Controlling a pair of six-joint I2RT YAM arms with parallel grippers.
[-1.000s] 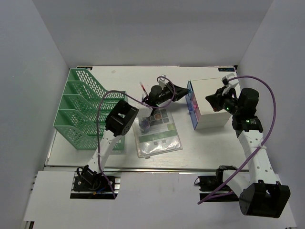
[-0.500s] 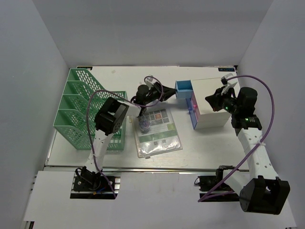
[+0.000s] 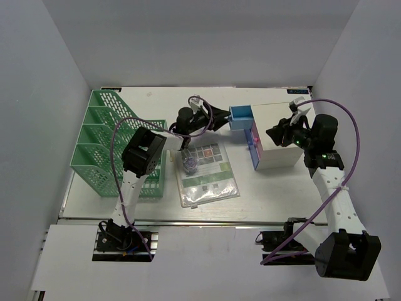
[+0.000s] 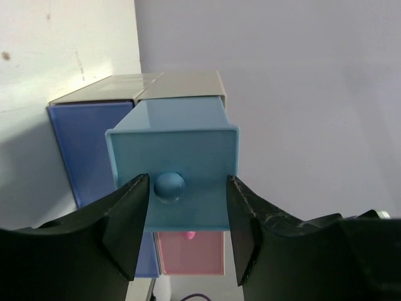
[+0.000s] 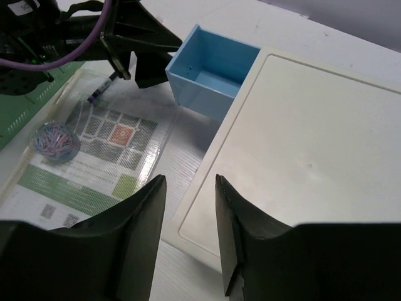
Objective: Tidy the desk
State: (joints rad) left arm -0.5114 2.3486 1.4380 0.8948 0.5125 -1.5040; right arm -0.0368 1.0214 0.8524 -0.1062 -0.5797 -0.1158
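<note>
The white desk [image 3: 276, 188] holds a white drawer box [image 3: 276, 145] at the right. Its light blue drawer [image 3: 241, 117] is pulled out to the left and is empty in the right wrist view [image 5: 213, 69]. My left gripper [image 3: 223, 120] is open right in front of it. In the left wrist view the fingers [image 4: 128, 213] stand wide on both sides of the drawer's blue knob [image 4: 169, 186], without gripping it. A pink drawer [image 4: 190, 251] sits below, shut. My right gripper [image 3: 276, 134] is open and empty over the box's top [image 5: 301, 144].
A green mesh file rack [image 3: 103, 144] stands at the left. A laminated sheet [image 3: 210, 175] lies mid-desk with a pile of paper clips [image 3: 190, 164] on it. A pen [image 5: 103, 88] lies behind the sheet. An aluminium rail [image 3: 188, 219] runs along the near edge.
The light blue drawer has been pulled out of the box to the left by my left gripper. The left gripper now sits open and a little further left. The right arm has barely moved.
</note>
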